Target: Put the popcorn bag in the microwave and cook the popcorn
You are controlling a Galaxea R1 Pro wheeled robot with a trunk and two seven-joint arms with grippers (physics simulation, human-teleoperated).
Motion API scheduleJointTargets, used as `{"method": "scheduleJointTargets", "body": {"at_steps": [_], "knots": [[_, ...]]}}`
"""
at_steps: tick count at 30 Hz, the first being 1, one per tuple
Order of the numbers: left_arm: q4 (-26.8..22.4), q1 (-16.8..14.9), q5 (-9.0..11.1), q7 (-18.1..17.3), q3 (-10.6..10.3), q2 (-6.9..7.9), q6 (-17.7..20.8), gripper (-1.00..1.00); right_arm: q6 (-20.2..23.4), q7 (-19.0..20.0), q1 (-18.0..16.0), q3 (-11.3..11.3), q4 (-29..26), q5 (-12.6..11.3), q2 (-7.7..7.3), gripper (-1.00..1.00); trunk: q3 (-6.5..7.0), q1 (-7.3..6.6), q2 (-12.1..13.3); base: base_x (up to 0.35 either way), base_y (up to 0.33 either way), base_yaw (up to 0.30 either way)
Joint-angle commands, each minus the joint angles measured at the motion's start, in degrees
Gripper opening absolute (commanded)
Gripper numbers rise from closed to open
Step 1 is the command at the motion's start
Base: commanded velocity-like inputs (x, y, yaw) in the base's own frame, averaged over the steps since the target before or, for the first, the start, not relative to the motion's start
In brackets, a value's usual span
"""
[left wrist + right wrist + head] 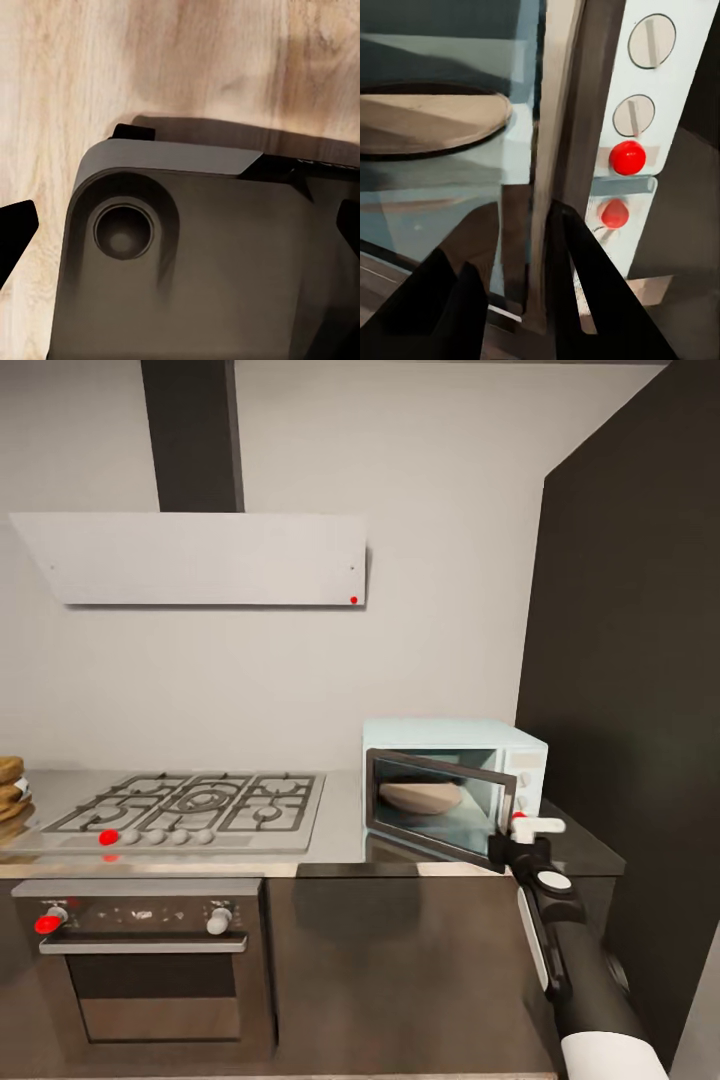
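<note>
R gripper [521, 300] sits at the free edge of the microwave [455, 785] door [556, 150], its two dark fingers [585, 285] spread apart w/ the door's dark frame edge standing between them; can't tell if the pads actually touch it. Door is partway open, swung out toward the robot. Just past the fingers, inside the cavity, the round beige turntable [431, 124] shows thru the glass. On the other side of the door edge is the white knob panel [641, 112] w/ two grey dials and a red button below. Microwave stands on the grey countertop [340, 840]. Well off to the L of the gripper: gas hob [190, 810], oven below it. Popcorn bag [12, 788] at far L edge of counter, partly cut off. L gripper [180, 247]: dark tips wide apart over robot base & wood floor
</note>
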Motion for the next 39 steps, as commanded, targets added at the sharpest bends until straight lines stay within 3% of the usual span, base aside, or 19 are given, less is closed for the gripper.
{"method": "scheduleJointTargets", "body": {"at_steps": [1,5,11,12,15,16,22,36,39], "knots": [[-0.02,-0.01,0.39,0.00,0.01,-0.01,-0.12,1.00,0.27,0.44,-0.07,-0.34,-0.41,0.03,-0.15,-1.00,-0.05,0.00,-0.05,0.000,0.000,0.000],[-0.04,-0.01,0.39,0.00,0.06,0.00,-0.12,1.00,0.30,1.31,-0.07,-0.76,-0.48,-1.41,-0.47,-1.00,-0.05,0.00,-0.05,0.000,0.000,0.000],[-0.04,-0.01,0.39,0.00,0.07,0.00,-0.12,1.00,0.60,3.37,-0.07,-0.78,-0.73,2.40,-0.52,-1.00,-0.05,0.00,-0.05,0.000,0.000,0.000],[-0.04,-0.01,0.39,0.00,0.07,0.00,-0.12,1.00,0.61,3.78,-0.07,-0.78,-0.73,3.39,-0.50,1.00,-0.05,0.00,-0.05,0.000,0.000,0.000],[-0.04,-0.01,0.39,0.00,0.07,0.00,-0.12,1.00,0.66,2.82,-0.07,-0.78,-0.90,2.41,-0.51,1.00,-0.05,0.00,-0.05,0.000,0.000,0.000],[-0.04,-0.01,0.39,0.00,0.07,0.00,-0.12,1.00,0.69,0.87,-0.07,-0.78,-1.15,-1.94,-0.50,1.00,-0.05,0.00,-0.05,0.000,0.000,0.000],[-0.04,-0.01,0.37,-0.04,0.03,0.04,-0.13,1.00,0.71,0.92,-0.07,-0.78,-1.43,-1.94,-0.43,1.00,-0.05,0.00,-0.05,-0.019,0.000,0.000],[-0.04,-0.01,0.38,0.00,0.07,0.08,-0.21,1.00,0.63,0.92,-0.07,-0.78,-1.38,-2.03,-0.45,1.00,-0.05,0.00,-0.05,-0.247,0.000,0.000],[-0.04,-0.01,0.39,0.00,0.07,0.09,-0.21,1.00,0.53,0.92,-0.07,-0.81,-1.34,-0.88,-0.49,1.00,-0.05,0.00,-0.05,-0.012,0.000,0.000]]}}
